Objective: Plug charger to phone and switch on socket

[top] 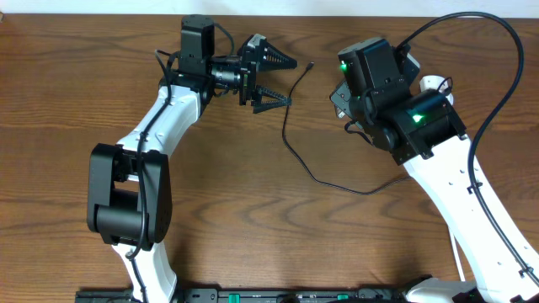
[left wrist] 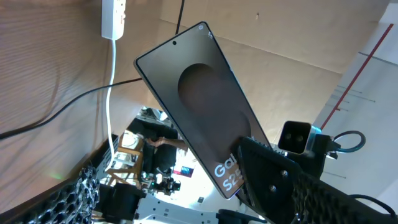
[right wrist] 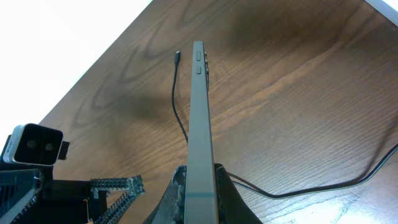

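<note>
**Phone held up, charger tip not yet picked up**

The right gripper [right wrist: 199, 190] is pressed together on the phone [right wrist: 199, 118]. It pinches one end, so the slab stands on edge above the table [right wrist: 298, 93]. In the left wrist view the lettered end of the phone sits down at the grip and the end with the small lens hole points away.

The left gripper [top: 274, 82] is spread wide and holds nothing. It hovers near the table's far edge, facing the phone.

Between the two arms the charger [top: 288, 135] lies loose on the wood. Its connector tip [top: 310, 63] is touching neither gripper.

The socket [left wrist: 113, 17] lies apart, behind the phone as the left wrist sees it, with its white cord trailing toward the arms.

The step in hand looks like plugging in, with the phone presented and the cable not yet taken. The next move probably calls for the left gripper to drop onto the cable just behind the tip and close. It would then line the tip up with the phone's port. That port likely sits at the gripped end, so access may be tight. The switch comes afterwards.
</note>
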Robot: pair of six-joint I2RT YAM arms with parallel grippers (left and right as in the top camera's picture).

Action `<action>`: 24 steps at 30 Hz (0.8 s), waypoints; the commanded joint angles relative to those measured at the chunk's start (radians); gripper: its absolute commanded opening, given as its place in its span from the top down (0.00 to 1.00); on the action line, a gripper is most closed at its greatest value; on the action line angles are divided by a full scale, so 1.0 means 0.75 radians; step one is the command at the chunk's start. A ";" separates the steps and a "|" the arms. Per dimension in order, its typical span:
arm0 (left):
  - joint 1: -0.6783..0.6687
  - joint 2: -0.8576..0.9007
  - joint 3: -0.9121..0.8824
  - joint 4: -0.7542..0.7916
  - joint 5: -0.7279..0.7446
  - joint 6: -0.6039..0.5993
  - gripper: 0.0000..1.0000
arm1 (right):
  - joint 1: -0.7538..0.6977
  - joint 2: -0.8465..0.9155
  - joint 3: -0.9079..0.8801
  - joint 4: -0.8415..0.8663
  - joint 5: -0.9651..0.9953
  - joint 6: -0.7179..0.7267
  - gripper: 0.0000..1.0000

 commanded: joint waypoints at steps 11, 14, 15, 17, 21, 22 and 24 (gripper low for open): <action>0.006 -0.032 0.012 0.007 0.007 0.028 0.02 | -0.013 -0.033 0.036 0.013 0.022 0.021 0.99; 0.006 -0.032 0.012 0.007 0.007 0.028 0.02 | -0.013 -0.033 0.036 0.013 0.021 0.041 0.99; 0.006 -0.032 0.012 0.007 0.007 0.028 0.02 | -0.013 -0.033 0.036 0.014 0.018 0.041 0.99; 0.006 -0.032 0.012 0.007 0.007 0.028 0.02 | -0.013 -0.033 0.036 0.014 0.012 0.041 0.99; 0.006 -0.032 0.012 0.007 0.007 0.028 0.02 | -0.013 -0.033 0.036 0.014 0.012 0.044 0.99; 0.006 -0.032 0.012 0.007 0.007 0.028 0.02 | -0.013 -0.033 0.036 0.013 0.012 0.057 0.99; 0.006 -0.032 0.012 0.007 0.007 0.028 0.02 | -0.013 -0.033 0.036 0.014 0.005 0.065 0.99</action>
